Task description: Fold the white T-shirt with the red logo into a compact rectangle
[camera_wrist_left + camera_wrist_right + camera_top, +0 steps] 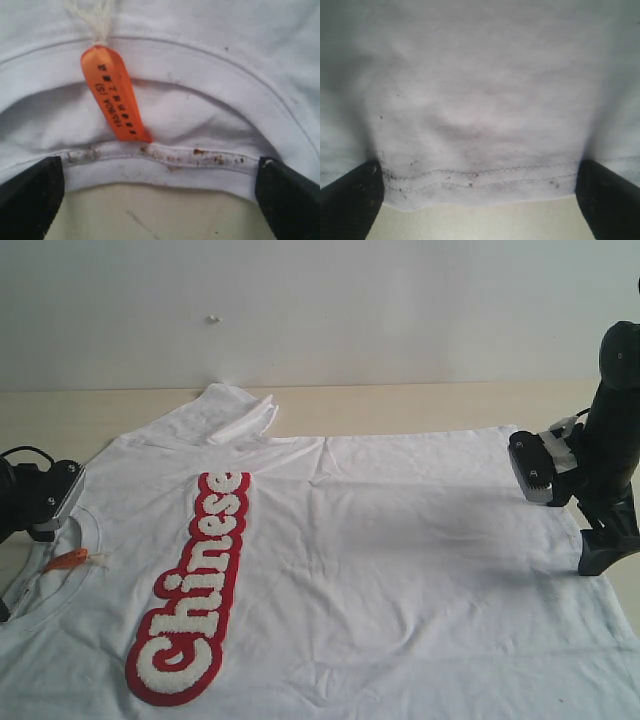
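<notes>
The white T-shirt (400,570) lies spread flat on the table, collar to the left and hem to the right. The red logo (195,585) runs along its chest, face up. My left gripper (28,545) sits at the collar. In the left wrist view it (160,200) is open, its fingers (30,197) wide apart on either side of the stained ribbed collar (165,160) and the orange neck tag (112,95). My right gripper (605,545) is at the hem. In the right wrist view it (480,205) is open too, and the stitched hem (480,182) lies between its fingers (607,200).
The far sleeve (240,415) is bunched and folded over near the back. A pale wooden table (420,405) shows behind the shirt, with a white wall (320,310) beyond it. The shirt reaches the picture's front edge.
</notes>
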Tool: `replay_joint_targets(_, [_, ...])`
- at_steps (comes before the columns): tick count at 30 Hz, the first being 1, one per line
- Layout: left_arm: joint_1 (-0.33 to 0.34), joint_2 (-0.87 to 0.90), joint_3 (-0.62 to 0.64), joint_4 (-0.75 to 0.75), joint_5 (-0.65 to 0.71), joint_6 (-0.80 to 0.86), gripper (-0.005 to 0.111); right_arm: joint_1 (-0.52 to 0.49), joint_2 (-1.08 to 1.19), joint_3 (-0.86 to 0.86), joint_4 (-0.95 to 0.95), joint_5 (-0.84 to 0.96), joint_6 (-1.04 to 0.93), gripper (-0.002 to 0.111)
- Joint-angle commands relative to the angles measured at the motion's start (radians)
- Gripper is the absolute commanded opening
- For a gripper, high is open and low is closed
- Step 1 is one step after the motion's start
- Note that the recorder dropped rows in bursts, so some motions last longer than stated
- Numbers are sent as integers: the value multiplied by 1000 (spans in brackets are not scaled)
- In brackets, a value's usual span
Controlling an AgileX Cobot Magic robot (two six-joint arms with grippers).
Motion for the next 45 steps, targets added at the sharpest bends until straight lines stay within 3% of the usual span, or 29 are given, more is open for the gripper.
replay_joint_targets(1, [3,-2,-6,-2,2,-4,105,-7,16,8,-5,-5,8,105])
replay_joint_targets(41, [3,-2,-6,-20,2,-4,105,-7,20,8,-5,-2,8,105])
replay_joint_targets(45, [3,-2,-6,-21,-43,-2,105,-7,23,8,-5,-4,8,105])
